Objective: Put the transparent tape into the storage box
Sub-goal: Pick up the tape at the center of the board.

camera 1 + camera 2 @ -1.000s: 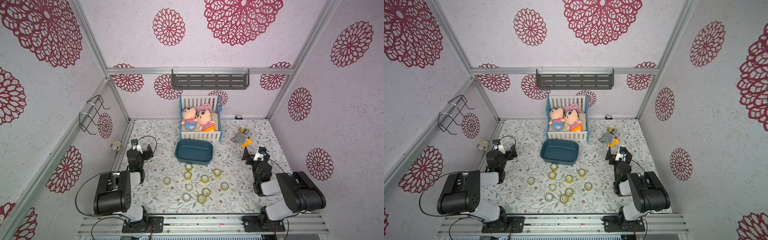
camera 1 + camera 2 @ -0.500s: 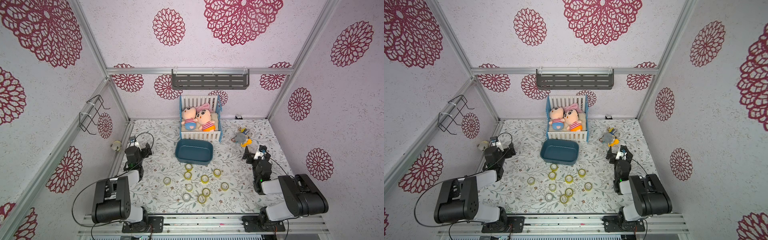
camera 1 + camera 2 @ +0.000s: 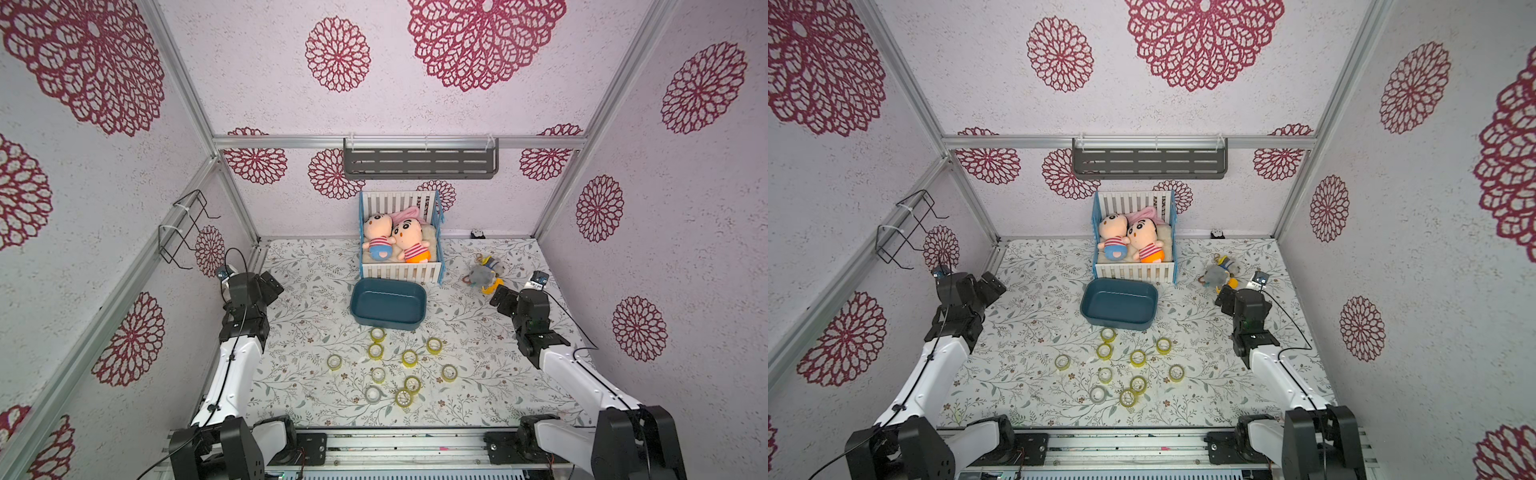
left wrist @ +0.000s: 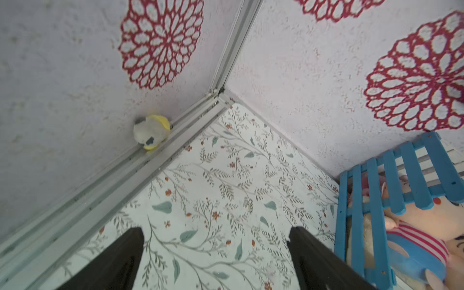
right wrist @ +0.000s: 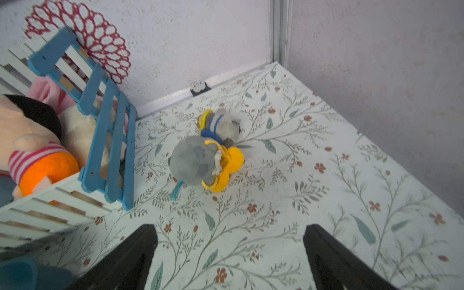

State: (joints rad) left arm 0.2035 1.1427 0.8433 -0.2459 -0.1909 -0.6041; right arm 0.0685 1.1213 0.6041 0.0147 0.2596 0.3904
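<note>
Top views both show ten small rolls of yellowish transparent tape (image 3: 409, 358) lying flat on the floral-print table mat (image 3: 299, 332). They sit just in front of the shallow dark teal plastic storage box (image 3: 388, 305), which stands empty before the white-slatted, blue-framed toy crib (image 3: 401, 272). No roll is in the tub yet.

The left gripper (image 4: 216, 229) and right gripper (image 5: 230, 227) hang at opposite sides of the table, well apart from the rolls. Each has its black jaws spread wide with nothing between them. The right one faces a grey-and-yellow plush toy (image 5: 206, 155) beside the crib.

The job looks to be at its start, with a first reach toward a roll in hand. Doing it well likely means choosing a roll with room around it, such as the roll farthest to the left. The arm should descend straight over it, one jaw into the core and the other outside the wall, so neighbouring rolls are not nudged. The roll should then be carried clear over the tub's rim before it is let go. The pair of rolls (image 3: 407, 390) at the near edge lie close together and are better left for later.
</note>
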